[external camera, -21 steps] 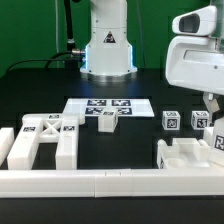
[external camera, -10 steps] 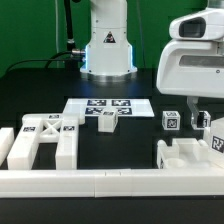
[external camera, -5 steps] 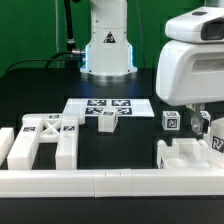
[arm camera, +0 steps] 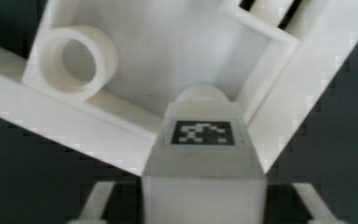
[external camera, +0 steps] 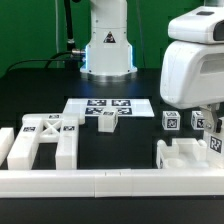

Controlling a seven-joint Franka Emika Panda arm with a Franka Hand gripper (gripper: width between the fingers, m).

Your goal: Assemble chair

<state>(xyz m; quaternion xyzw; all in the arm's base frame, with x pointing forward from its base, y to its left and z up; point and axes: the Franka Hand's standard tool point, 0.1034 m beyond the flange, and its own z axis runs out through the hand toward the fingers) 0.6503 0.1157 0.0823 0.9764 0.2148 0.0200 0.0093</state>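
- Looming at the exterior view's right, the arm's white housing (external camera: 195, 65) hides most of the tool (external camera: 211, 122); clenched or released, I cannot tell
- chair parts lie apart: X-braced frame (external camera: 45, 135) left, blocky part (external camera: 185, 155) right, both beside the border rail (external camera: 100, 183); tagged leg block (external camera: 171, 121) near the tool
- black worktop (external camera: 40, 95); marker board (external camera: 105, 104) mid-worktop

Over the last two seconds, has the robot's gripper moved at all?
Yes. The gripper has turned and shifted slightly toward the exterior view's left, nearer the marker board, which has stayed put.
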